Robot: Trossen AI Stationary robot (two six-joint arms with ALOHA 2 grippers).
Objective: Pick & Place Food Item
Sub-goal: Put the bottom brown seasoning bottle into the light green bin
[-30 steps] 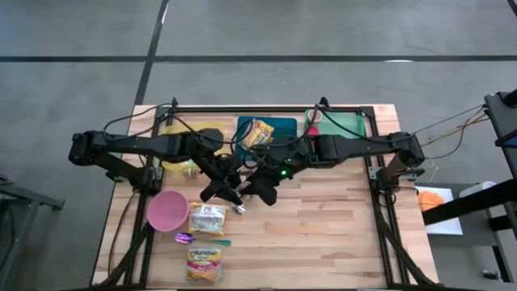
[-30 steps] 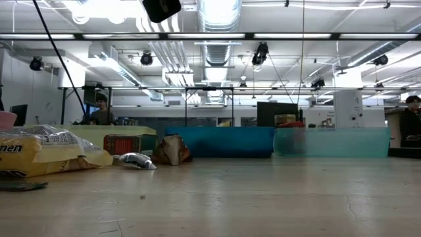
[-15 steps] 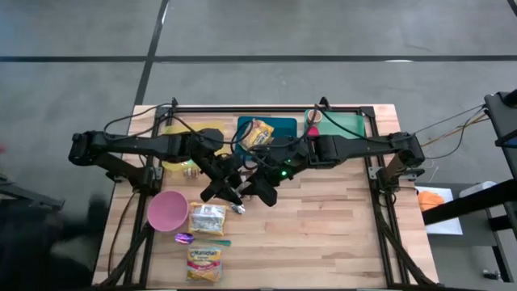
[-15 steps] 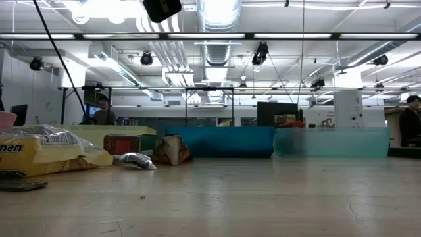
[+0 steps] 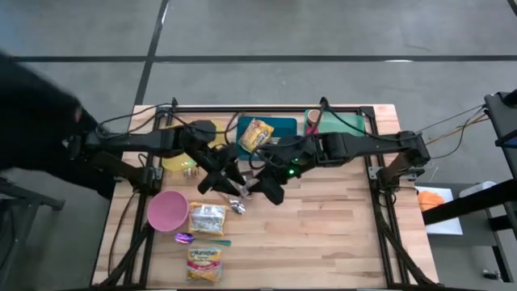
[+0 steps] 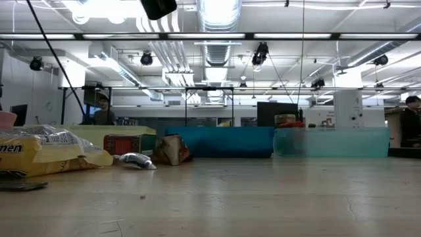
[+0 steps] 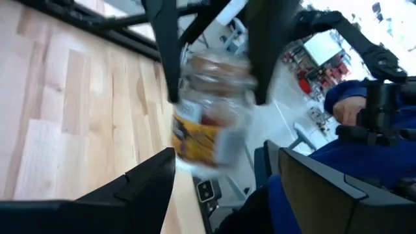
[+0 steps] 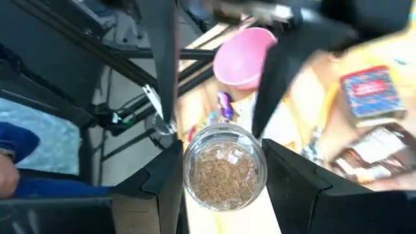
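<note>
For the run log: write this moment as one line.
jar: brown granules inside, held | right tool: shut on jar | left tool: open, facing jar

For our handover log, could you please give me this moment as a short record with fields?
item: glass jar of brown granules, held above mid-table
right gripper: shut on the jar
left gripper: open, facing the jar, not gripping it
on table: pink bowl, snack packets beside it
nearby: person in blue beyond the table
</note>
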